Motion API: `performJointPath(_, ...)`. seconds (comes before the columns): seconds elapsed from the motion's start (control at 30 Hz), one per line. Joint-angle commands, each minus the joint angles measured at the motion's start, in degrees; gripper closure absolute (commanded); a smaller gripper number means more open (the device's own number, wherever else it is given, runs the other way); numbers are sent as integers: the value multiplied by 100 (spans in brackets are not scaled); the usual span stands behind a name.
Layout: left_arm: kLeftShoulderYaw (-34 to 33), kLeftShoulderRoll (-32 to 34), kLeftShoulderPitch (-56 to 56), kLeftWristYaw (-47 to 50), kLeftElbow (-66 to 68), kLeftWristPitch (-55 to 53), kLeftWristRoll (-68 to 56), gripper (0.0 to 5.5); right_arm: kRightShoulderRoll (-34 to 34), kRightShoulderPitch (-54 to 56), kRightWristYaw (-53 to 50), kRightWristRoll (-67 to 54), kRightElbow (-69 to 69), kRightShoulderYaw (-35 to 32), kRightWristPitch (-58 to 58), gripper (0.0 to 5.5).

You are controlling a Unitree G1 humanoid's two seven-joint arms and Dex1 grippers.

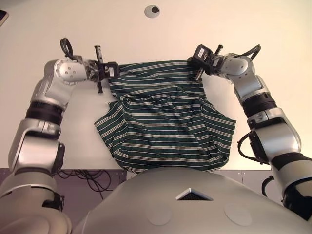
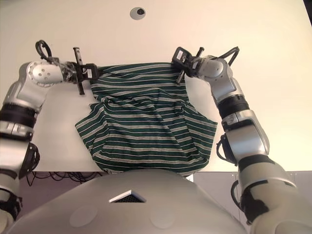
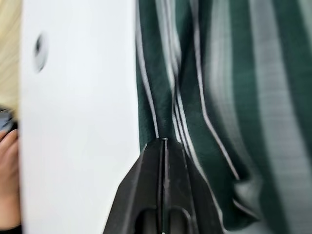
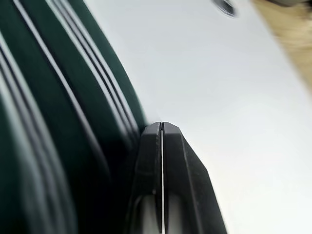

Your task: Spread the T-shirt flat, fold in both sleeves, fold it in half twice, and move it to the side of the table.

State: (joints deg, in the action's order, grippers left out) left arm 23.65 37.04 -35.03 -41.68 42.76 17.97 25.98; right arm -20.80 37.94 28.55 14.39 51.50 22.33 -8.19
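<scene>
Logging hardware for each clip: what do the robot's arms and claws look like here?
The left arm and right arm have rounded silver-grey shells with black bands at the joints. A black cable loops by each wrist: the left cable and the right cable. The left claw and right claw each have two flat matte-black fingers tapering to a narrow tip.

left arm (image 1: 46,92), right arm (image 1: 254,84): silver-grey rounded shells | black bands at joints | black cable loops (image 1: 64,47) near wrists | left gripper (image 3: 164,140), right gripper (image 4: 161,125): matte black wedges
</scene>
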Motion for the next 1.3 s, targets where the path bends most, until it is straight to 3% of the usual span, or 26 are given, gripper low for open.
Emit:
performJointPath(0.03, 284, -742, -1252, 1189, 1710, 191, 548, 549, 345, 579, -942, 352, 1490, -47, -187, 550)
performJointPath(0.27, 429, -1654, -2458, 2455, 3092, 216, 879, 549, 707, 1527, -2460, 442, 2254, -442, -729, 550)
performJointPath(0.43, 315, -1510, -2509, 2752, 3069, 652, 813, 549, 679, 1427, -1947, 136, 2037, -828, -1462, 550)
performJointPath(0.5, 53, -1298, -2245, 2350, 2705, 1135, 433, 549, 727, 1183, -1110, -90, 1862, -915, -1567, 550)
performJointPath(0.57, -125, -944, -1529, 1270, 1980, 1454, -124, 549, 794, 860, -89, -233, 1675, -850, -1433, 550)
performJointPath(0.67, 64, -281, -299, -170, 673, 1155, -414, 549, 731, 342, 958, -202, 1366, -652, -1068, 550)
performJointPath(0.8, -53, 64, 88, -847, -184, 389, -539, 549, 673, 103, 1385, -224, 1057, -622, -576, 550)
performJointPath(0.97, 49, 113, 180, -1188, -373, -129, -411, 549, 651, 42, 1298, -138, 834, -539, -324, 550)
performJointPath(1.17, 246, -282, -77, -892, 296, -78, -204, 549, 576, 10, 1023, -37, 735, -483, -388, 550)
performJointPath(1.3, 371, -844, -670, -247, 1325, -57, 18, 549, 613, 146, 238, 244, 943, -368, -585, 550)
